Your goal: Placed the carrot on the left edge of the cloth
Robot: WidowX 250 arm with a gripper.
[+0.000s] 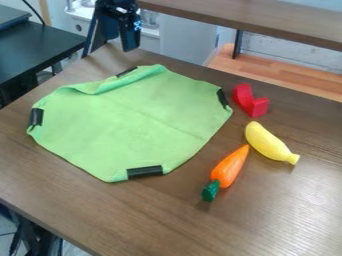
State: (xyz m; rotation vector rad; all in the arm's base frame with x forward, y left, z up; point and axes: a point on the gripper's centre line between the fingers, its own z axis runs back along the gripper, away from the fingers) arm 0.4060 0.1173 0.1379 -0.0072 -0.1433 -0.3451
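Lying nearest, green end toward the camera, the carrot [229, 167] is on the counter [143, 217], right of the cloth [133, 122], its tip slanting away rightward near the banana [267, 142]. Beyond the cloth, upper left, hangs the gripper [130, 44]; reaching the carrot likely means crossing diagonally. Dark against dark, whether it is open or closed I cannot tell

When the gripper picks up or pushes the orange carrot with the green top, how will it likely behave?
The smooth orange carrot with a green top looks like stiff plastic, so it probably will not bend. Its rounded, tapering body may roll in a curve if pushed, and its glossy surface could be slippery.
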